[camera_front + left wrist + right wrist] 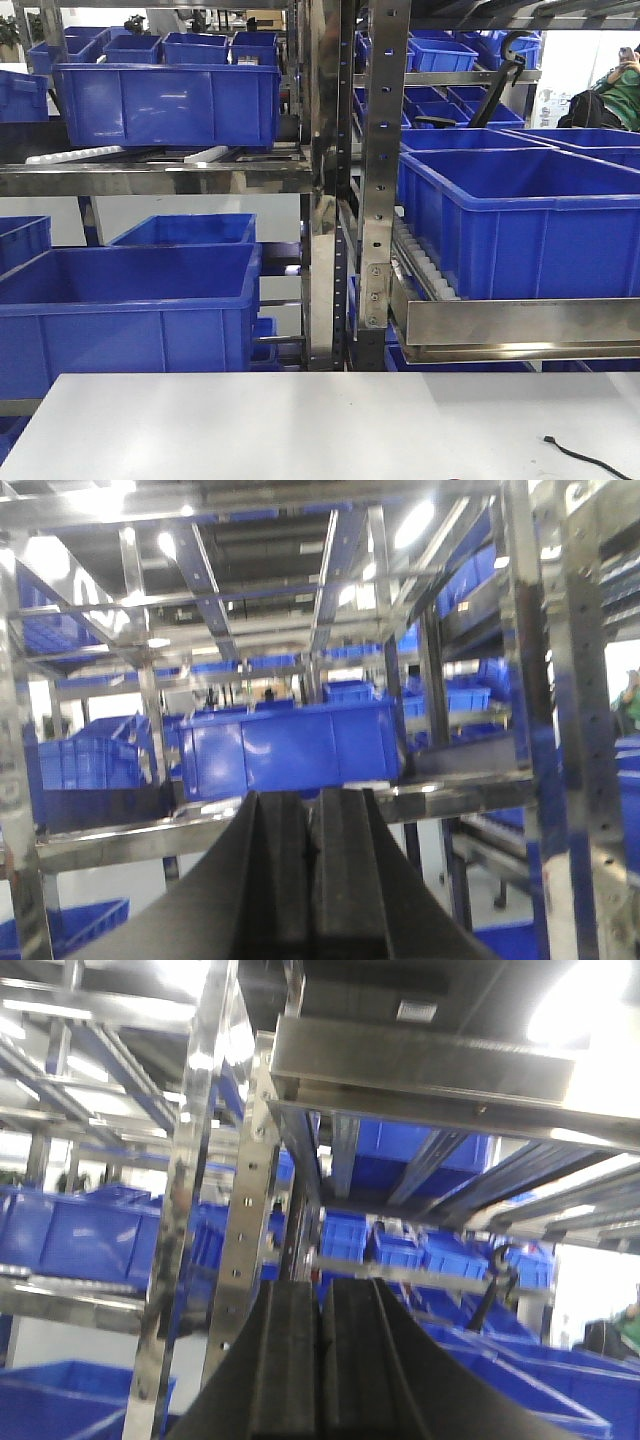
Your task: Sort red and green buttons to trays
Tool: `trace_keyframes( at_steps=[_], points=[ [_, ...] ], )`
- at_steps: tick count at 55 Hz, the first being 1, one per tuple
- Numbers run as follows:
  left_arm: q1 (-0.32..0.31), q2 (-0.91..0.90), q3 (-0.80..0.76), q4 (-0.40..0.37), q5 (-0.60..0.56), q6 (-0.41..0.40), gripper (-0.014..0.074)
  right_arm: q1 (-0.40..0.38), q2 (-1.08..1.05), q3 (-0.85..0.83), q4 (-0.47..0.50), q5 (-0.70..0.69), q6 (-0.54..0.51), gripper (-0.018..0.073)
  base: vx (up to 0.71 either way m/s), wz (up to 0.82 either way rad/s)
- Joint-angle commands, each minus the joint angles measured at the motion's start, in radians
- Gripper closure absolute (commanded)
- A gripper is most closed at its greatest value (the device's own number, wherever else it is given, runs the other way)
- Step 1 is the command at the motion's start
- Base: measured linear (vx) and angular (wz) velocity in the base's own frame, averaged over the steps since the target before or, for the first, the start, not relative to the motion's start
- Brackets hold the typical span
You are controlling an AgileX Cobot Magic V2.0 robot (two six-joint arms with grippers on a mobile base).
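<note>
The buttons and the trays are out of view in all three views. My left gripper (313,810) is shut with nothing between its black fingers; it points up at the metal racking and a blue crate (290,748). My right gripper (320,1300) is also shut and holds nothing, aimed at a perforated steel upright (240,1230) and rows of blue crates behind it. Neither gripper shows in the front-facing view.
A white table top (300,430) fills the near foreground, with a black cable end (585,458) at its right. Behind it stands steel racking (378,180) loaded with deep blue crates (165,100), a big one at right (520,225). A person (620,90) sits far right.
</note>
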Motion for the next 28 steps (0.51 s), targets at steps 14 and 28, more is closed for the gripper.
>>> trace_keyframes(
  at_steps=[14,28],
  points=[
    [-0.003,0.177,-0.056,-0.004,-0.050,0.000,0.0554,0.000,0.155,-0.054,0.014,-0.010,-0.010,0.0512,0.00,0.00],
    [-0.003,0.182,-0.056,-0.004,-0.044,0.000,0.0279,0.000,0.155,-0.054,0.038,0.047,-0.010,0.0139,0.00,0.00]
  ],
)
